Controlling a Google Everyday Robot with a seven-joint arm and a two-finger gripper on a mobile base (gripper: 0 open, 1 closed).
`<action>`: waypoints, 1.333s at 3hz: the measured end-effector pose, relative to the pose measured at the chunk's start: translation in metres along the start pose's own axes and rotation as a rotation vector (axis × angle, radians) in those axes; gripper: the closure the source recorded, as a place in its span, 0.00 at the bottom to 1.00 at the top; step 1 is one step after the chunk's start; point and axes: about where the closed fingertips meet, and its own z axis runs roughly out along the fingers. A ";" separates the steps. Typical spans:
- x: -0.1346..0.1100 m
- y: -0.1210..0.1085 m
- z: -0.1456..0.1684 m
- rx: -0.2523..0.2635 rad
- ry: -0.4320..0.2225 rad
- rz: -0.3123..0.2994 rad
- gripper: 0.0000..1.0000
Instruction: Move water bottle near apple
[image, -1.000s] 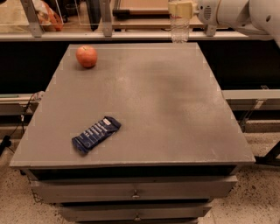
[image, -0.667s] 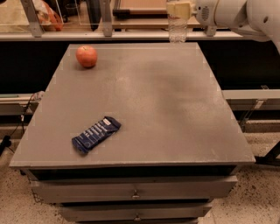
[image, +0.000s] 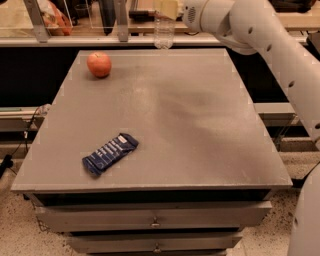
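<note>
Currently gripper (image: 167, 9) at desk (image: 200, 125) 12 o'clock edge, clamped on water bottle (image: 163, 34) top. Apple (image: 99, 64) at 10 o'clock, well apart. Blue wrapper (image: 109, 153) 7 o'clock.

From my remote seat I see a grey table (image: 210, 150) filling most of the view, its top catching a soft, dull sheen. Under its near edge sit two drawers (image: 100, 216) with small metal pulls. The floor (image: 15, 235) is speckled terrazzo. A dark cable (image: 24, 142) trails at the left. Beyond the far edge runs a pale rail (image: 65, 41) with metal uprights (image: 36, 20). The gripper (image: 167, 7) hangs above that far edge.
</note>
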 end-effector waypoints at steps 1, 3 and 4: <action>0.014 0.027 0.023 -0.005 0.019 0.059 1.00; 0.048 0.079 0.063 -0.040 0.015 0.151 1.00; 0.059 0.092 0.077 -0.060 0.006 0.173 1.00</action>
